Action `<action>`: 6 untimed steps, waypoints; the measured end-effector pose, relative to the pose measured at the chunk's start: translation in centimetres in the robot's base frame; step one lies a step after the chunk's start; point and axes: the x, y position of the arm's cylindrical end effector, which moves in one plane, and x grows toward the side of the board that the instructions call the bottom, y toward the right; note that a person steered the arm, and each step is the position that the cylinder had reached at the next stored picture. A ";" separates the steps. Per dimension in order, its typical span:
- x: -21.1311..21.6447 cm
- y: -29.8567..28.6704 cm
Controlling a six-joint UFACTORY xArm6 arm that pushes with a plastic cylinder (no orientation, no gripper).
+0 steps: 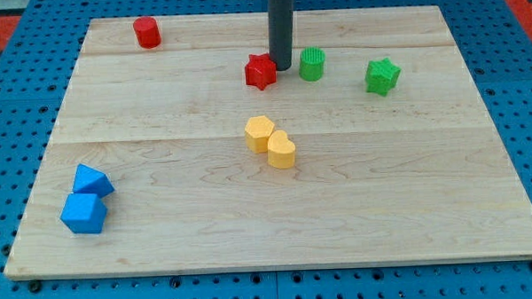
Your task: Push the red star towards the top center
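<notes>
Red star touches my tip; rod's top cropped.

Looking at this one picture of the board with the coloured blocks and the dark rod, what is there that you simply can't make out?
- Camera view: the rod's upper part and the arm are cut off by the view's top edge.
- My tip stands beside the red star, on its right; whether they touch cannot be told.
- The two yellow blocks overlap in the view, so their exact shapes are unclear.
- The far sides of the two blue blocks are hidden by their own bodies.
</notes>
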 end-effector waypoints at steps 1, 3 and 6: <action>-0.1 -0.1; -0.1 0.8; 5.7 -4.8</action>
